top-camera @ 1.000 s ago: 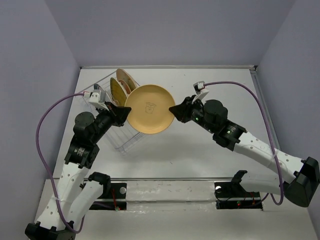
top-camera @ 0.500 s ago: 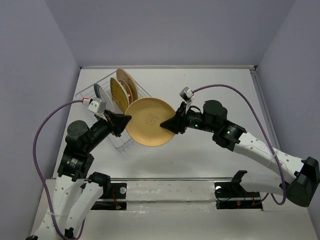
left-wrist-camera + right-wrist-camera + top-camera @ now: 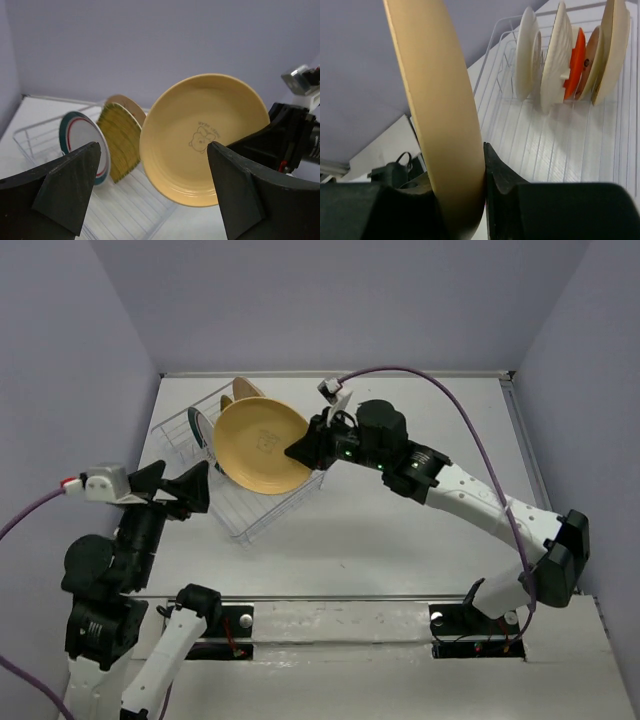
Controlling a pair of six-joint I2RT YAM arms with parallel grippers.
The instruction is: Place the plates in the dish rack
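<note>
Nearly done, by the look of it. Five plates stand on edge in the dish rack (image 3: 245,520): a white plate with coloured rim rings (image 3: 80,140), a ribbed yellow plate (image 3: 122,145), a small red-orange plate (image 3: 577,55) and two tan plates (image 3: 615,45) at the far end. I see no plates lying loose on the tabletop (image 3: 400,540), so I judge that the large tan plate (image 3: 262,445) in the air is the last to go in.

The right pincer (image 3: 303,448) is clamped on that plate's rim, one finger on each face. It holds the plate nearly upright over the near end of the rack, just beside the racked row, above the wires and not yet between the prongs.

The left pincer (image 3: 180,480) is spread wide and holds nothing. It hangs near the rack's front corner, pointing at the plate and clear of it.
</note>
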